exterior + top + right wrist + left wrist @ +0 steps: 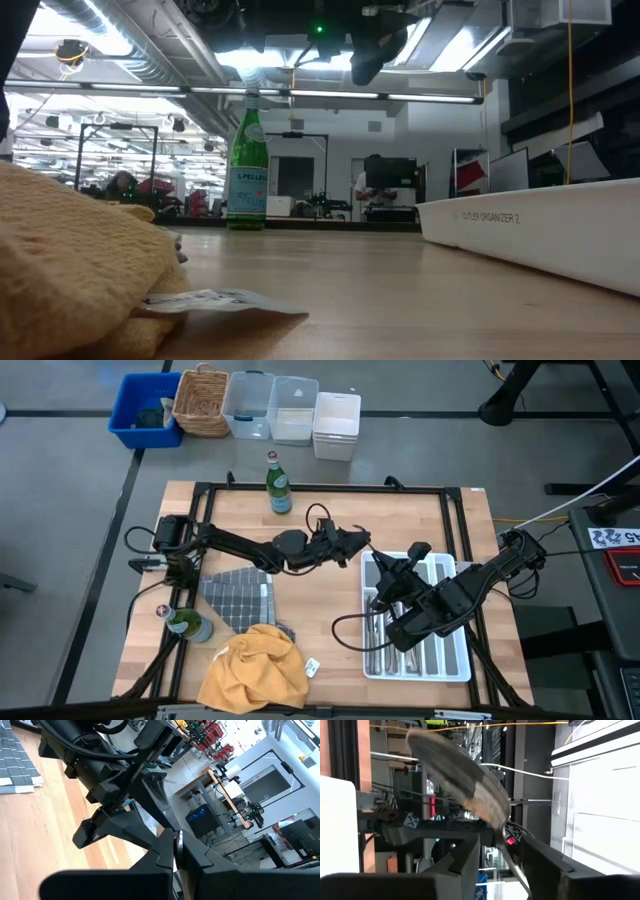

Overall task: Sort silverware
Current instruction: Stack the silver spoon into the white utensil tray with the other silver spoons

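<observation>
Spoon (470, 790) stands between the left gripper (362, 541)'s fingers, which are parted around its handle, bowl pointing out past the tips, at centre frame just left of the white cutlery tray (455, 668)'s upper-left corner, where the right gripper (390, 568), jaws together, crowds the drop.

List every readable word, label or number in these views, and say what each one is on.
"CUTLERY ORGANIZER 2": on the side wall of the white tray, low view.
"S.PELLE...": partly readable on the label of the green bottle, low view.
Black-and-white sign on the stand at the right edge, high view: too small to read.
Paper tag beside the yellow cloth: print too blurred to read.
</observation>
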Motion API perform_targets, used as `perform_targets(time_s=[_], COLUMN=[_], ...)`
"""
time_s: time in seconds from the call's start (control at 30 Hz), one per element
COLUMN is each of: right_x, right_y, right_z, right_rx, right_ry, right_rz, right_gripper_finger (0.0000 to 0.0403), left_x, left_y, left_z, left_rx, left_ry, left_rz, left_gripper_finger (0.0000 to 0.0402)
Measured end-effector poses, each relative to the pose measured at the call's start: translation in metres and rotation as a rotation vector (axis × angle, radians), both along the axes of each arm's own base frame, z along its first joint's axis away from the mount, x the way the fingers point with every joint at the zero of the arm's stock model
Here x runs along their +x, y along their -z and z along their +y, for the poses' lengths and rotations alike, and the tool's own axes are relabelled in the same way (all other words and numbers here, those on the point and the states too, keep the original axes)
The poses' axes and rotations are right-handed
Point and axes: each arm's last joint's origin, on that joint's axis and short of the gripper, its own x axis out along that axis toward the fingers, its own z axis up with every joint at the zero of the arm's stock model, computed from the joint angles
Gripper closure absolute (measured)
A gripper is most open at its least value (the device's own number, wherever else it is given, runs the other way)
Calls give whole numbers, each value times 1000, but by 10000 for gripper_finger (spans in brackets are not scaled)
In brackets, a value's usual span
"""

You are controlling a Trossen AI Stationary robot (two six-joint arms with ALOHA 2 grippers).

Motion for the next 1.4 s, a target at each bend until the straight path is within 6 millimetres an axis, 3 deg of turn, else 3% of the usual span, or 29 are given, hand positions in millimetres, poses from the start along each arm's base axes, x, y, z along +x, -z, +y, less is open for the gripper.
perform_targets(time_s=[0.33, 0.7, 1.1, 1.4], right_x=[1, 1, 3, -9], right_y=[1, 1, 4, 4], right_z=[1, 2, 5, 18], right_rx=[10, 48, 197, 316], right_ry=[-24, -34, -73, -178], right_rz=[42, 49, 82, 188], right_gripper_finger=[390, 381, 245, 227], left_x=[0, 0, 0, 1], left_y=[-1, -1, 1, 2], left_z=[0, 0, 0, -1], left_rx=[49, 58, 123, 196], left_ry=[-17, -17, -30, -30], left_rz=[10, 18, 45, 80], left_gripper_finger=[386, 390, 400, 400])
